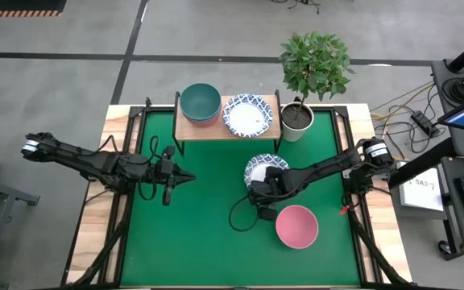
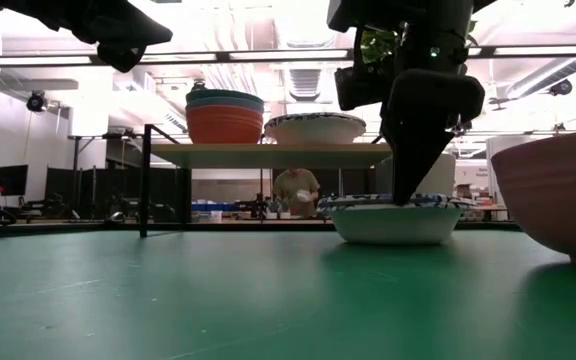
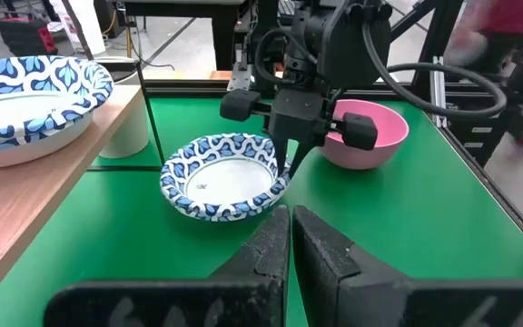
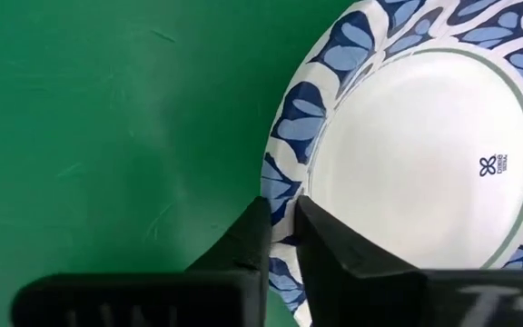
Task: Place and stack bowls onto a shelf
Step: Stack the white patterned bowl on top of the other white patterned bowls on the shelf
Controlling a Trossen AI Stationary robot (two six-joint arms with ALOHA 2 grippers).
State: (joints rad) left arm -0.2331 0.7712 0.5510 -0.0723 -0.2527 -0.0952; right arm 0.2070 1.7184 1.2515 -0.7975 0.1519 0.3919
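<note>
The left pincer point(image 1: 190, 176) hovers clenched and empty over the green desk point(image 1: 200, 234), pointing toward the centre. Behind it the shelf point(image 1: 185, 130) carries a stack of bowls point(image 1: 200, 103) topped by a dark teal one, with a patterned bowl point(image 1: 247, 115) beside it. Right of the shelf stands a white plant pot point(image 1: 297, 121). At mid-desk the right pincer point(image 4: 284, 222) pinches the rim of another patterned bowl on the desk point(image 3: 222, 174). A pink bowl point(image 1: 296, 226) sits near, toward the front right
</note>
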